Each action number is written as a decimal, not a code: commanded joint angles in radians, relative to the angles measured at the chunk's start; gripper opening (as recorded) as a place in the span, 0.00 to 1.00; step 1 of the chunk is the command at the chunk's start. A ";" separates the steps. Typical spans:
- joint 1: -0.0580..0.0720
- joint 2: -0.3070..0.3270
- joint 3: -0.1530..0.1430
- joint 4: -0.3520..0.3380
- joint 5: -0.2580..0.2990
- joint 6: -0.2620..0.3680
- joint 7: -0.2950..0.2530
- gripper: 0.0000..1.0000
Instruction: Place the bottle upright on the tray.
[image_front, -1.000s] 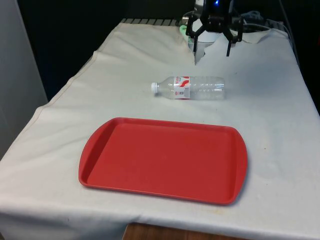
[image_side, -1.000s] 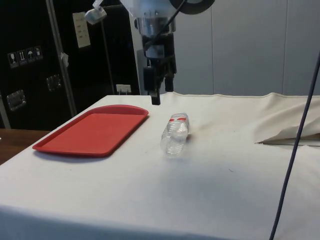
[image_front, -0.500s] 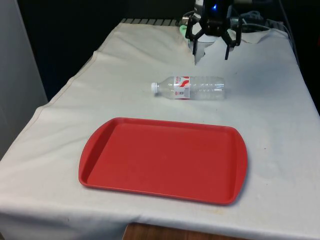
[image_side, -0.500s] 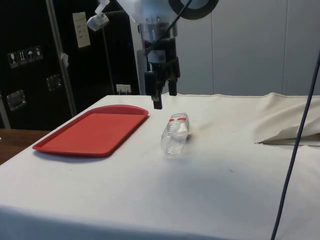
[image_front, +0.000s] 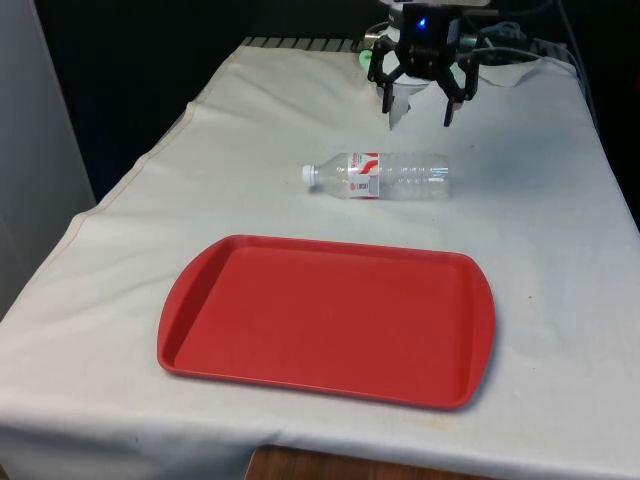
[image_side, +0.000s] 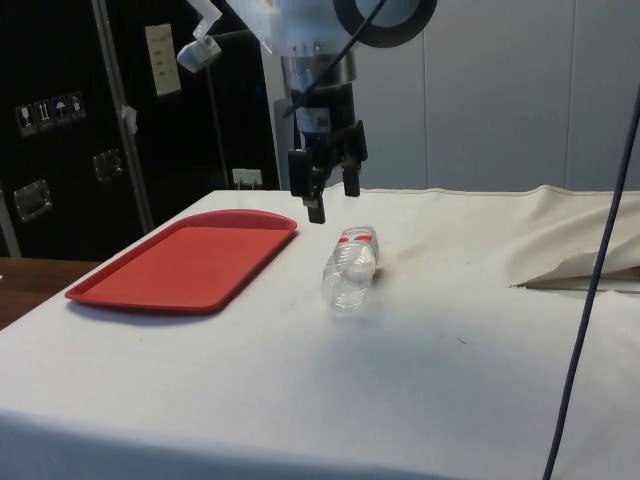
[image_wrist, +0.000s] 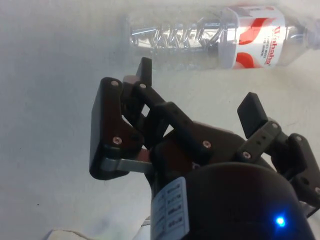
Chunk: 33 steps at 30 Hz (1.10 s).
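Since a second ago my tool (image_front: 416, 104) has lowered slightly, spread wide and empty; bottle (image_front: 381, 175) lies flat at twelve o'clock of the bare tray (image_front: 330, 318). Nothing done.

Bottle (image_front: 378, 176): clear plastic, white cap, red-and-white label near neck, ribbed body. Lies on its side on white cloth, centre of front view slightly above middle, cap toward front view's left. Side view: bottle (image_side: 349, 268) at frame centre, base toward camera. Wrist view: bottle (image_wrist: 220, 36) lying flat, label visible.

Tray (image_front: 200, 295): red, rectangular, rounded corners, raised rim. Lower centre of front view, near bottle, not touching. Side view: tray (image_side: 130, 285) at left middle.
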<state>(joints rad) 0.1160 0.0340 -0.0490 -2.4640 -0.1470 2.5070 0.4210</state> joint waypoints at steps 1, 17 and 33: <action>-0.002 0.002 -0.003 0.001 -0.009 0.004 0.017 1.00; -0.013 0.008 -0.018 0.004 -0.010 0.004 0.081 1.00; -0.014 0.019 -0.039 0.002 0.000 0.004 0.126 1.00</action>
<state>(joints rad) 0.1020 0.0530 -0.0880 -2.4620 -0.1470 2.5110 0.5470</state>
